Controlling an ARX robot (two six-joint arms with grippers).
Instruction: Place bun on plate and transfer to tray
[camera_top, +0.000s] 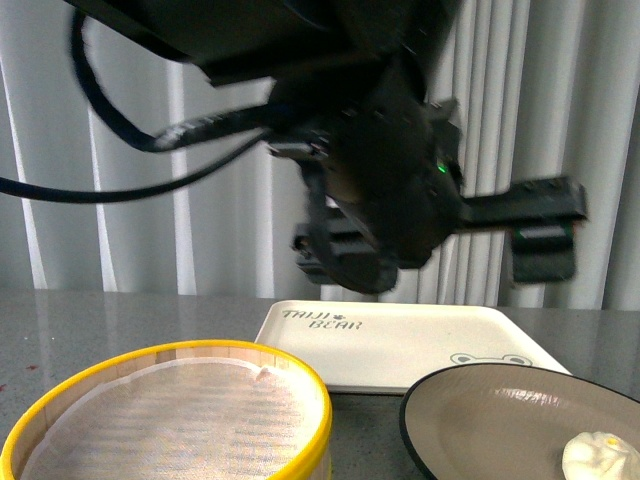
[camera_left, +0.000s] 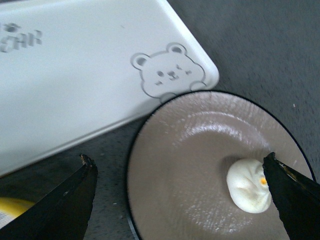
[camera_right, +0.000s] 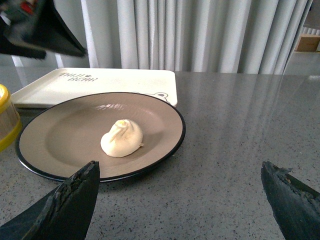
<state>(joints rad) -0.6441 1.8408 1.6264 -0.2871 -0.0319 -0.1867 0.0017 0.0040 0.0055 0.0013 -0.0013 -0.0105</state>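
Right gripper (camera_right: 178, 167) black fingers spread, empty, low near table. Small cream-white pleated bun (camera_right: 122, 137) sits on beige black-rimmed round plate (camera_right: 60, 135), straight ahead. Cream rectangular tray (camera_right: 125, 80) just beyond plate. Left gripper (camera_left: 176, 157) spread, empty, above plate. Right arm probably nearer plate rim.

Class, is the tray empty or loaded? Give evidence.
Empty: the tray shows only its print; the plate holding the bun rests on the table.

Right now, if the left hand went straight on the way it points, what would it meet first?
Probably the plate: the open left hand points down at its bare inside, with the bun close to one finger. Depth is unclear; that finger might touch the bun first.
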